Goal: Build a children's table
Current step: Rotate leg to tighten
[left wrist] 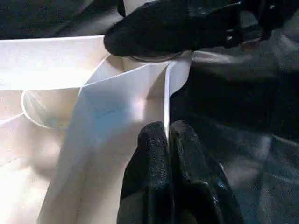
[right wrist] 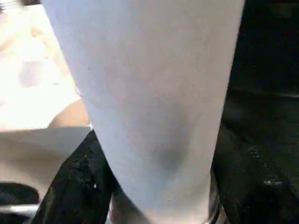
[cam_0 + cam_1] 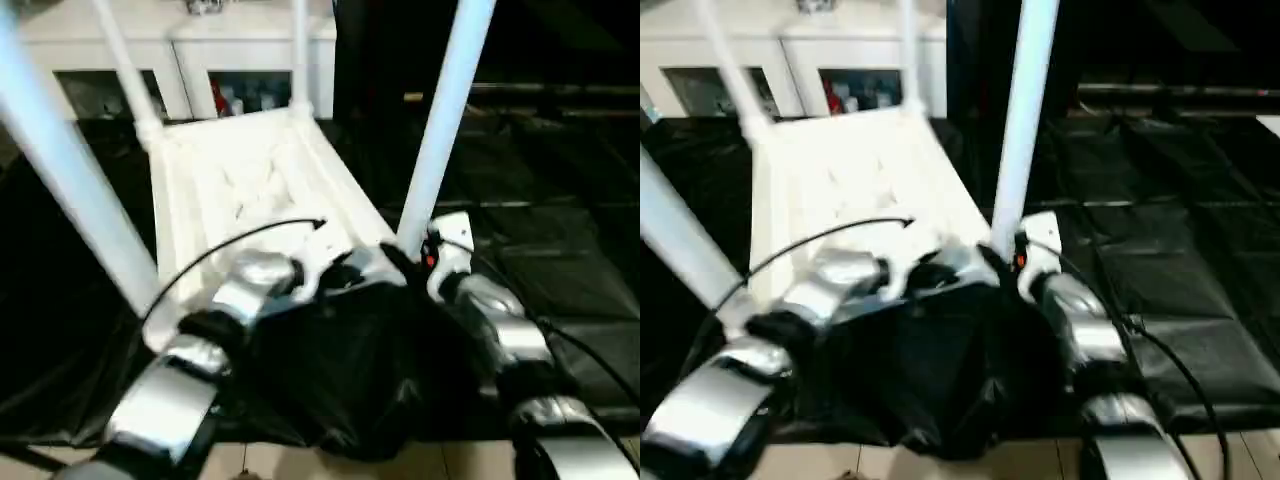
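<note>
The white tabletop lies upside down on black mats, ribbed underside up. Long white legs rise from its corner sockets: near right, near left, far left and far right. My left gripper is shut on the thin raised rim at the near edge, beside the near-right corner socket. My right gripper grips the base of the near-right leg, a black finger pressed against its side. The leg hides much of that gripper.
A white cabinet with glass doors stands behind the tabletop. Black floor mats spread to the right. Crumpled black sheeting lies between my forearms, with a strip of light floor below it.
</note>
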